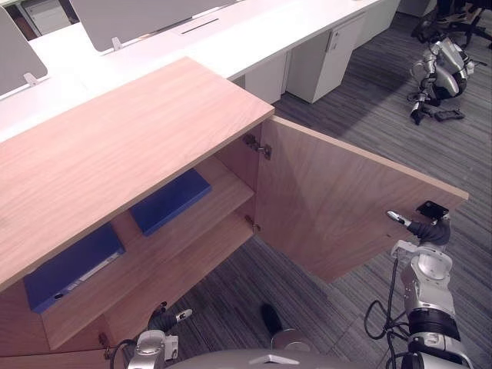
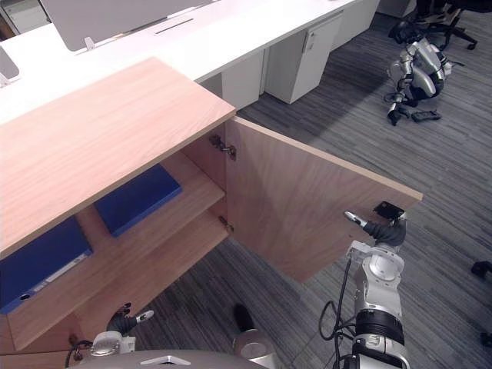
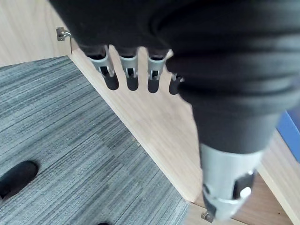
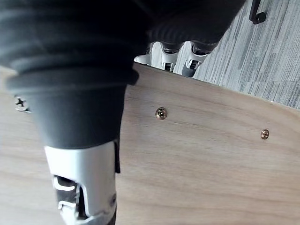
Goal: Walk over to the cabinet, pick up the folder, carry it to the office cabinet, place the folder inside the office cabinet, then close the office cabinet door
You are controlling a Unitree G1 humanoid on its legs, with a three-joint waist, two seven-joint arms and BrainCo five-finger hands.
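1. Standing open on the grey carpet floor (image 1: 369,115) in the left eye view is the office cabinet (image 1: 115,154), its door (image 1: 338,207) swung well out on its hinge (image 1: 260,146). A flat blue folder (image 1: 171,201) lies on the upper shelf (image 1: 223,201) inside. A second blue folder (image 1: 73,269) lies further left on the same shelf, apart from the first. The right hand (image 1: 427,228) is up against the door's free outer edge. The left hand (image 1: 163,320) hangs low in front of the cabinet, near the bottom shelf and touching nothing. Behind the cabinet runs a long white surface (image 1: 231,38), and another robot (image 1: 444,71) is slumped on the floor well away.

2. From the right eye view the scene is the same. A white drawer unit (image 2: 307,58) sits under the long surface, and a black office chair (image 2: 450,27) is in the far corner.

3. In the left wrist view the left hand's fingers (image 3: 131,75) hang loose and apart over the cabinet's bottom board, holding nothing. The cabinet's pale wooden edge runs just past them.

4. The right wrist view looks along the right hand at the door's inner face, where two brass screws (image 4: 161,113) show. The hand reaches to the door's edge, but I cannot tell whether it is clamped there or only resting.
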